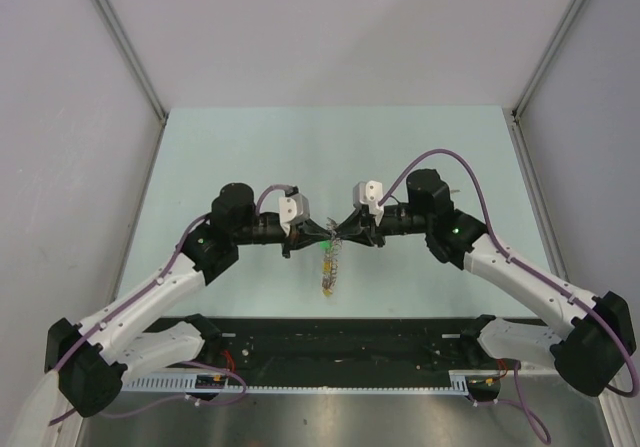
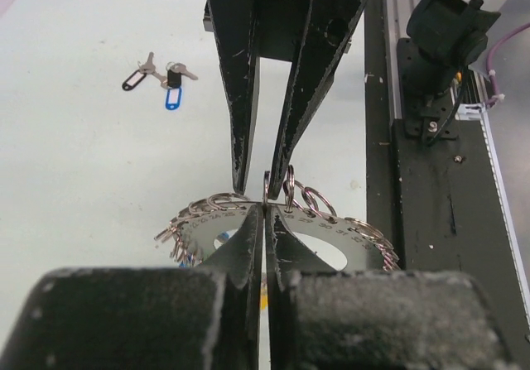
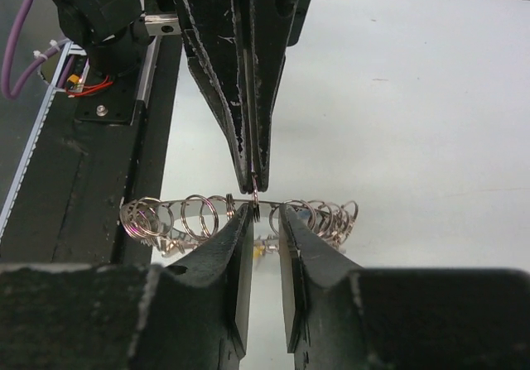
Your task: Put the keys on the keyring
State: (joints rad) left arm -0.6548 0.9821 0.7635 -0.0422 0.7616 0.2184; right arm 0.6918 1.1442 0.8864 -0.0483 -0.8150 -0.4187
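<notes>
The keyring (image 2: 331, 229) is a flat silver ring stamped with numbers and strung with many small split rings. It hangs between both grippers above the table (image 1: 330, 265). My left gripper (image 2: 265, 209) is shut on its top edge, pinching a small split ring (image 3: 254, 194). My right gripper (image 3: 267, 211) faces it with the jaws apart, straddling the same edge (image 3: 199, 213). Two loose keys lie on the table, one with a black tag (image 2: 132, 80) and one with a blue tag (image 2: 172, 98). They do not show in the top view.
A black rail (image 1: 340, 342) runs along the table's near edge, just below the hanging ring. It also shows in the left wrist view (image 2: 431, 180) and the right wrist view (image 3: 83, 180). Grey walls (image 1: 60, 87) enclose the table.
</notes>
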